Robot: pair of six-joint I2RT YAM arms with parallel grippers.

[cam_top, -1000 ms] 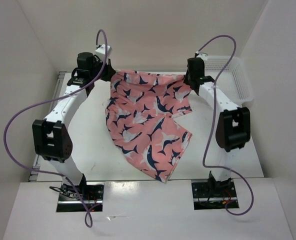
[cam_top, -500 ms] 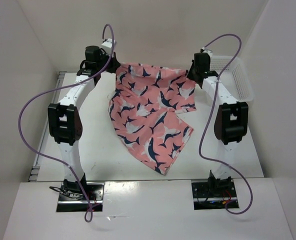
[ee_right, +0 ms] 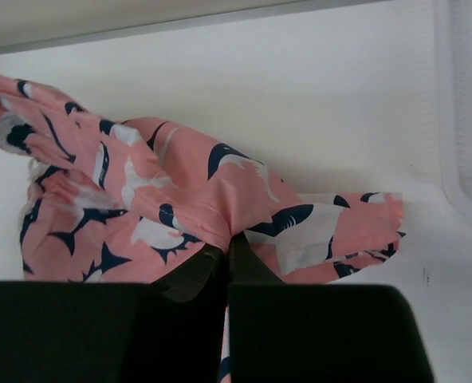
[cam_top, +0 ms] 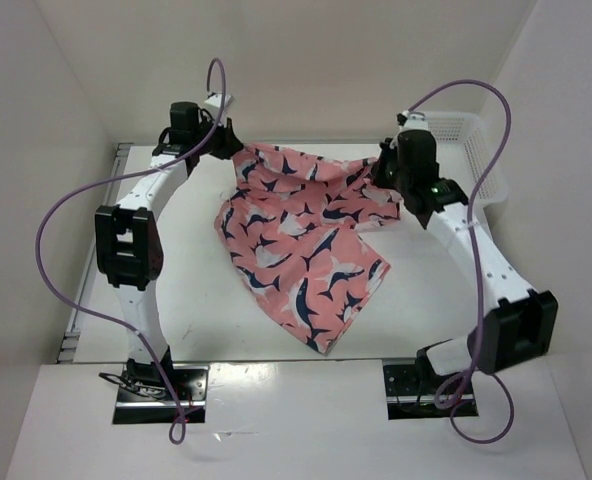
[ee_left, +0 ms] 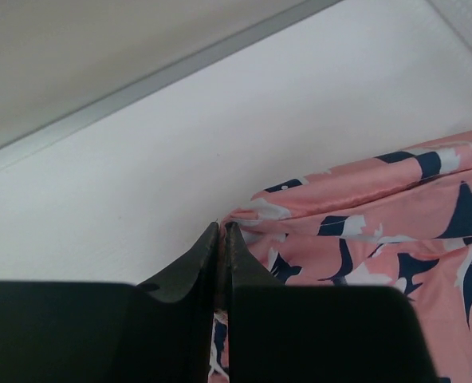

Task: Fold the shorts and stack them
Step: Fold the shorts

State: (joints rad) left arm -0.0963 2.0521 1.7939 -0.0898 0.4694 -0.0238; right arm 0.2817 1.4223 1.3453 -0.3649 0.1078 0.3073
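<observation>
The table (cam_top: 206, 300) carries the shorts (cam_top: 301, 235). They lie across its middle, with the far edge raised between both arms and the near corner pointing toward the bases. The basket (cam_top: 481, 160) stands at the far right corner, beside the right arm. Left gripper (ee_left: 222, 231): fingers pressed together on the cloth's far left corner. Right gripper (ee_right: 227, 243): fingers pinching a fold at the far right edge.

shorts (cam_top: 301, 245): far edge raised, near end on table (cam_top: 206, 310) | left gripper (cam_top: 231, 152): left corner | right gripper (cam_top: 383, 172): right corner | basket (cam_top: 481, 150): far right
</observation>
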